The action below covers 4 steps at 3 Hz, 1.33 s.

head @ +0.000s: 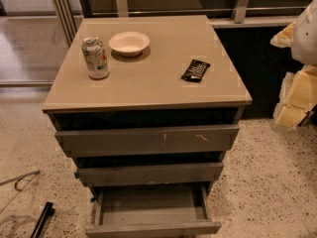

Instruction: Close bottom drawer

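Gripper [297, 94] at right edge of frame, apart from drawers; open, holding nothing.
Bottom drawer [153, 228] pulled out, lower ctr; can [95, 58], bowl [129, 43], dark packet [195, 70] on cabinet top [148, 86].

Bottom drawer [153, 228]: grey matt wood, lower centre. Cabinet top [148, 86]: beige, smooth, matt. Can [95, 57]: shiny metal. Bowl [129, 42]: smooth, white. Floor [270, 182]: speckled stone. Gripper [293, 104], right edge: cream, plastic-looking.

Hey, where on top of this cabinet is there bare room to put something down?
The front strip of the cabinet top is bare, and so is the middle between bowl and packet. The back-left is crowded by the can and bowl. The tool is off to the right.
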Available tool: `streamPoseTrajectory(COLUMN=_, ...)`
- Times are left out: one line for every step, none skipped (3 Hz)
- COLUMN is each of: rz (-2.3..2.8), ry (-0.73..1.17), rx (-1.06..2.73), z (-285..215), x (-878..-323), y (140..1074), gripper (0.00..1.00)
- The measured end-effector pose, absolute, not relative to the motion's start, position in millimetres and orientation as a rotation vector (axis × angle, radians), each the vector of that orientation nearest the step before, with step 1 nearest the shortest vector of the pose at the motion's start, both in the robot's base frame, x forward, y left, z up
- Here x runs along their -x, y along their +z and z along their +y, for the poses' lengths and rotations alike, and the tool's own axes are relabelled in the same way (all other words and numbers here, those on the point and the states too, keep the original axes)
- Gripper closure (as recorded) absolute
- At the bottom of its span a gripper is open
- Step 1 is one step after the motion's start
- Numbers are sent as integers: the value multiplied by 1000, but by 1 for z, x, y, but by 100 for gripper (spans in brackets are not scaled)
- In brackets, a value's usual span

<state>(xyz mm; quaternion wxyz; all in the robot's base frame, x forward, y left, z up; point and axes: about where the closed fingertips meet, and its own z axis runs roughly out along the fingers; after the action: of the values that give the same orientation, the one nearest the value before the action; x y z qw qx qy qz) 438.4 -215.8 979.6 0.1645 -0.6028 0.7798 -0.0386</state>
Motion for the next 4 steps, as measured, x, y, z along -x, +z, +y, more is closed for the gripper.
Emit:
streamPoseTrajectory(rz=2222, ry=-110, rx=1718, z=-216, x=-438, y=980, gripper=0)
streamPoseTrajectory(rz=2220, ry=-112, rx=1713, z=-215, x=-438, y=980, gripper=6)
streamPoseTrajectory(rz=2230, ry=-86, rx=1678, z=-215, x=-436, y=962, gripper=29)
streamPoseTrajectory(rz=2255, ry=-19, rx=1629, z=-217, x=-433, y=915, gripper=53)
